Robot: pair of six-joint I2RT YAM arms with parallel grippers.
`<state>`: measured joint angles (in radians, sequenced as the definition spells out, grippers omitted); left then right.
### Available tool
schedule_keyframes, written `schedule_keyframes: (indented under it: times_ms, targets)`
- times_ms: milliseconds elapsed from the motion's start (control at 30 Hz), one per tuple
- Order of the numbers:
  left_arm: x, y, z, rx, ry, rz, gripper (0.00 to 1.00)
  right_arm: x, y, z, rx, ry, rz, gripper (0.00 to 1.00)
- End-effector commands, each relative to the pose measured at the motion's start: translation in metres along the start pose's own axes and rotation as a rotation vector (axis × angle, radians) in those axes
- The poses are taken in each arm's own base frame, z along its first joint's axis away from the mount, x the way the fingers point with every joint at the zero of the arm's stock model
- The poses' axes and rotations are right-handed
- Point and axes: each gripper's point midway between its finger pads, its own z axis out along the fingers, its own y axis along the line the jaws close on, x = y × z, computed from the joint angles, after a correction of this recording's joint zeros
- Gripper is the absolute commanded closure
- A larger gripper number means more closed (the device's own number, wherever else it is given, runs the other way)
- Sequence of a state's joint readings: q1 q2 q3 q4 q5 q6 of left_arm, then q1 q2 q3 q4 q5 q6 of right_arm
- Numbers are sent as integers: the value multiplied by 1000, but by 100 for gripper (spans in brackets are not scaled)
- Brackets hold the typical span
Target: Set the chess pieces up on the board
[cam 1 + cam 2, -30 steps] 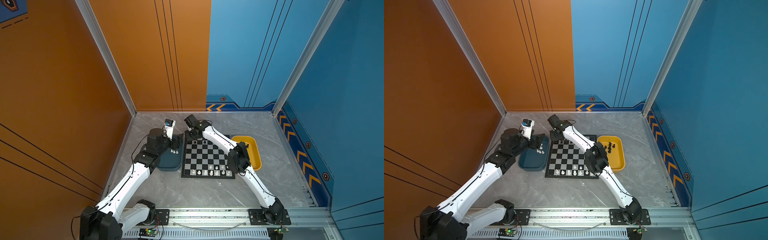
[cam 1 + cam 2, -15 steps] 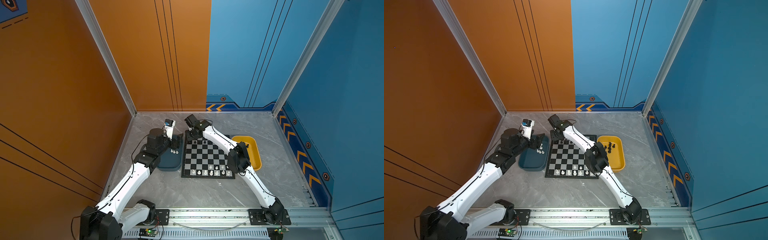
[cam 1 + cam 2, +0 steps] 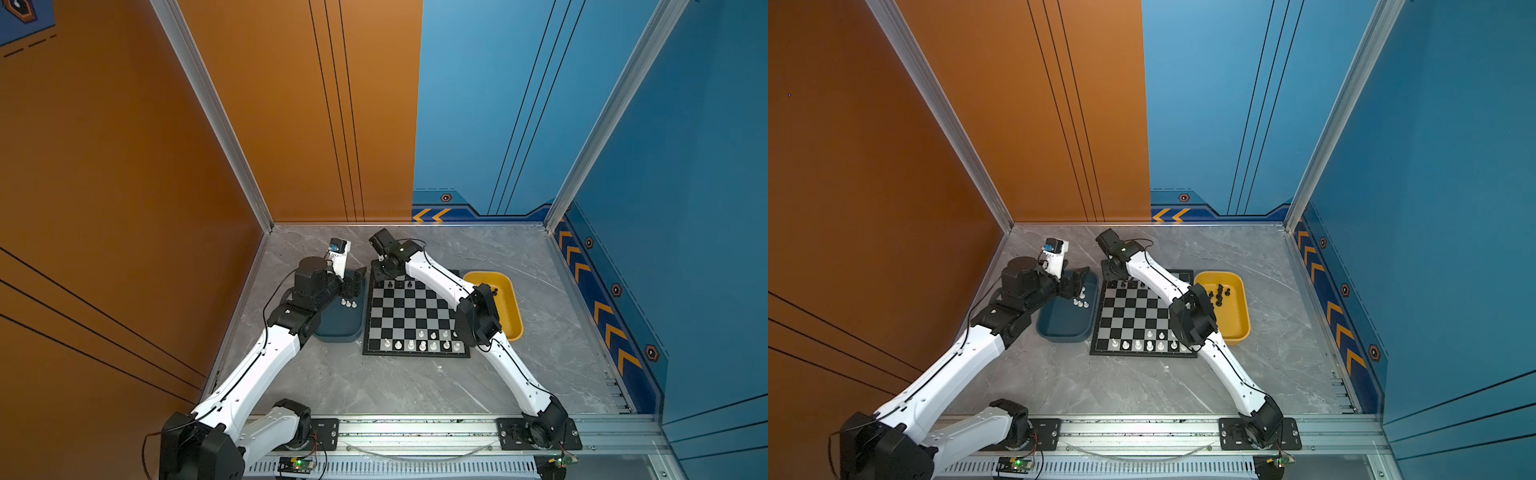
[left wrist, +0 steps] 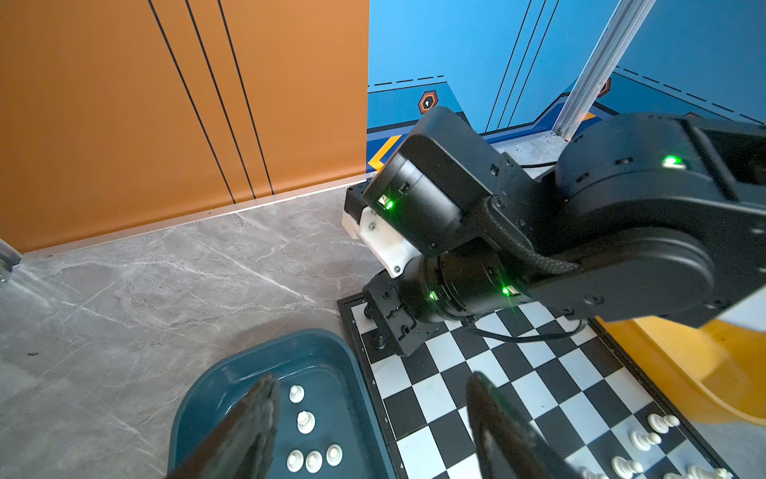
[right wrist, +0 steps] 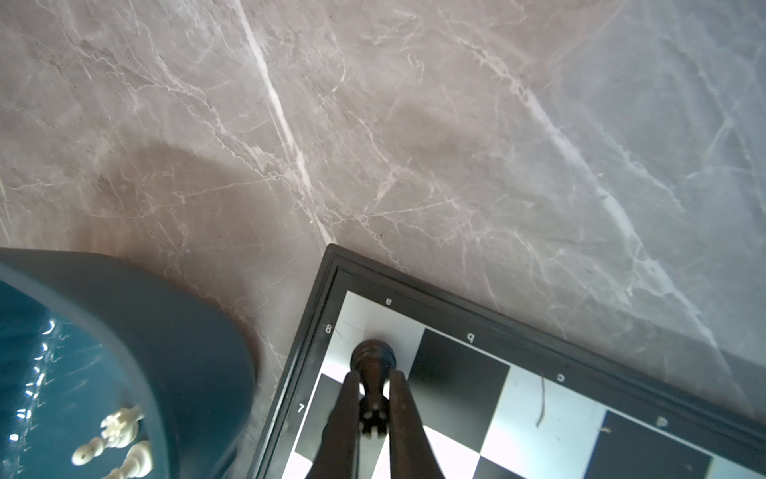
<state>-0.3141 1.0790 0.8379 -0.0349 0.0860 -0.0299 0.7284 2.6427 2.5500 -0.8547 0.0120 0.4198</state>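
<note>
your right gripper [image 5: 374,383] is pinched shut on a black rook [image 5: 373,356] at the board [image 5: 456,373]'s corner square, just beside the dark blue tray [image 5: 186,331]. your left gripper [image 4: 371,387] hangs wide open and empty over that tray's white pieces [image 4: 305,422]. the right arm [image 3: 436,277] lies across the board's far side.

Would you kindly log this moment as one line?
right gripper: shut on black piece at board corner | left gripper: open by blue tray
</note>
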Motion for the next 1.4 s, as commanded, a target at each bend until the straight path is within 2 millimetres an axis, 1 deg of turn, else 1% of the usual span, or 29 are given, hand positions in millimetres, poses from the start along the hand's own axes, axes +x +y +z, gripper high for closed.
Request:
schedule_keyframes:
  times_ms: [0,533,900,1233,1367]
  targets:
    - [2,3,-2,-13,-5,13,27,-1,-3,-7,22,3,1,100]
    - [3,3,-3,-13,-5,12,27,4,-3,-5,25,23,-1,100]
    - [3,3,-3,-15,-5,13,27,5,0,-2,10,23,7,93]
    - [4,4,-3,-20,-3,15,27,4,2,0,-5,22,17,81]
    - [5,4,-3,-21,-1,15,27,3,4,0,-14,18,21,78]
